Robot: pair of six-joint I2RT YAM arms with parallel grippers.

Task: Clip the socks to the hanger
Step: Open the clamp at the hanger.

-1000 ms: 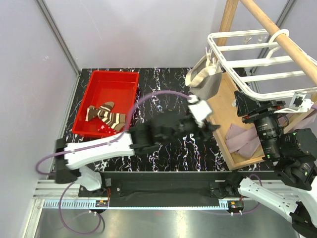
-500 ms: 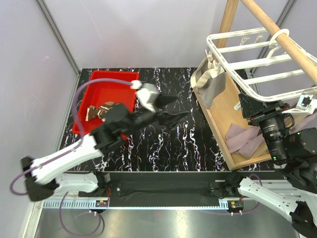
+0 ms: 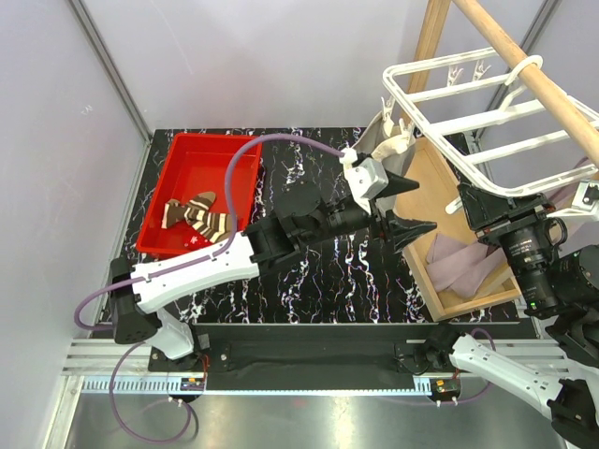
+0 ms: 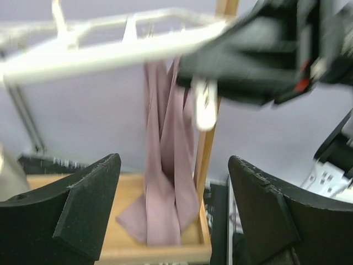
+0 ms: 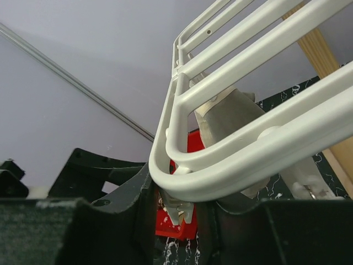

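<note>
The white hanger (image 3: 468, 94) hangs from the wooden pole at the top right. A beige-grey sock (image 3: 386, 140) dangles from its near-left corner, and a mauve sock (image 4: 165, 182) hangs from it with its end in the wooden tray. My left gripper (image 3: 401, 206) is open and empty beside the tray's left edge, facing the mauve sock (image 3: 454, 262). In the left wrist view its fingers (image 4: 83, 204) stand wide apart. My right gripper (image 5: 185, 221) is shut on a small white clip (image 5: 179, 212) under the hanger's corner (image 5: 182, 182). A striped sock (image 3: 201, 217) lies in the red tub.
The red tub (image 3: 187, 140) stands at the back left on the black marbled table. A wooden tray (image 3: 468, 301) lies under the hanger, with the wooden pole (image 3: 524, 65) and its upright above. The right arm's black camera body (image 3: 519, 248) sits close to the tray.
My left arm swung away over the marbled table and back to the tray's left edge, its jaws opening wider. The hanger shifted slightly.
</note>
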